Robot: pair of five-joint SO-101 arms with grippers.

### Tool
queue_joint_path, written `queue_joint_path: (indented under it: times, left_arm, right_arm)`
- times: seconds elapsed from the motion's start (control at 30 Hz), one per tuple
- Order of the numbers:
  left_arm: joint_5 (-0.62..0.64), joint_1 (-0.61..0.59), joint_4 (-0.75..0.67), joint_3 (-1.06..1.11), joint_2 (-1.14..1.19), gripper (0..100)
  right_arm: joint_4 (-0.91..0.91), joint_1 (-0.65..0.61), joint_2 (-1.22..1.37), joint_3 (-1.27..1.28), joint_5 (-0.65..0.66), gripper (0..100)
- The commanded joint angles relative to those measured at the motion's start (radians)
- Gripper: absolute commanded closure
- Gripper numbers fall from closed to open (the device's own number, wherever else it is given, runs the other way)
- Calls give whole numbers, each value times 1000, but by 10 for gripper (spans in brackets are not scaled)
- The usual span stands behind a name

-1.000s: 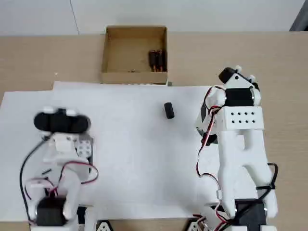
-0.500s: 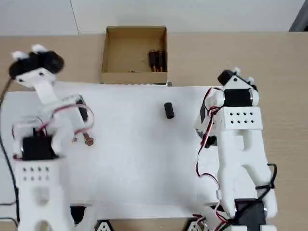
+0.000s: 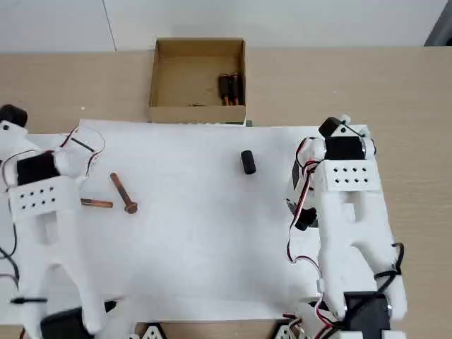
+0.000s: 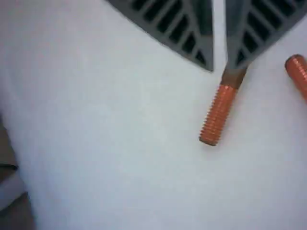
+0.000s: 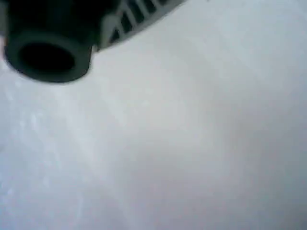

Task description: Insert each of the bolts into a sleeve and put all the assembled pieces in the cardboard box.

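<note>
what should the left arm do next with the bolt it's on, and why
Probably grip the bolt, lift it off the white sheet and carry it toward the right arm. The left pincer looks nearly shut above its unthreaded end, and the right pincer seems to hold a black sleeve, bore open, ready to take it.

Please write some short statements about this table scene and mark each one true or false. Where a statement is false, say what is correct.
1. The cardboard box is empty. False: dark assembled pieces lie near its right wall in the high view.
2. A loose sleeve lies on the white sheet between the arms. True.
3. The right gripper holds a bolt. False: its jaws hold a second sleeve.
4. The left gripper has its jaws above one end of a bolt, and a second bolt lies close by. True.
</note>
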Motion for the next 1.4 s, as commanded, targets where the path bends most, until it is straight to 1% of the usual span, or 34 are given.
queue_joint_path:
  times: [0.0,0.13,0.3,0.53,0.73,0.8,1.03,1.2,1.37]
  left_arm:
    - [72,-5,6,-44,51,993]
    - [132,-5,6,-45,124,993]
    - [163,-5,-3,-48,170,993]
    - [163,-5,-6,-50,181,989]
    - [164,-5,-3,-47,181,881]
    - [164,-8,-2,-45,181,882]
    - [160,-107,-2,-44,181,882]
    - [158,-103,0,-42,183,882]
    - [161,-106,37,-42,183,882]
  right_arm:
    - [8,7,-41,-5,-8,995]
    - [8,7,-41,-6,-8,995]
    - [-1,7,-41,-9,-8,995]
    - [-45,7,-41,-11,-3,995]
    - [-82,7,-41,-11,0,995]
    - [-82,7,-41,-11,0,995]
    - [-82,7,-39,-11,0,995]
    - [-82,7,-33,-11,0,995]
    - [-82,7,-33,-11,0,995]
